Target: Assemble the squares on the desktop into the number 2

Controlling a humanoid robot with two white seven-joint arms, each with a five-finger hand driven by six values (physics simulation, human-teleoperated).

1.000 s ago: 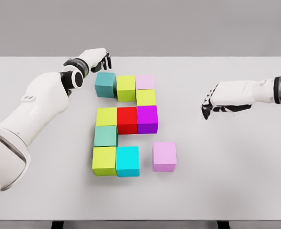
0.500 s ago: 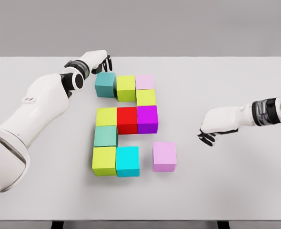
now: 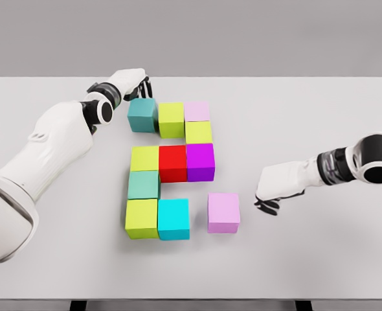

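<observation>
With the right hand (image 3: 276, 188) empty, fingers curled down beside the pink cube (image 3: 223, 212), it must next push that cube against the cyan cube (image 3: 173, 218) to finish the 2.

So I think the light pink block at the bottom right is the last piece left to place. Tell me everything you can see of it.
The light pink block is a plain, matte, pale pink cube with no markings, sitting flat and square on the white table. It stands alone in the bottom row, with a visible gap between it and the cyan block to its left, and apart from the purple block above. Nothing touches it. The right hand hovers just to its right, fingers curled downward, holding nothing.
</observation>
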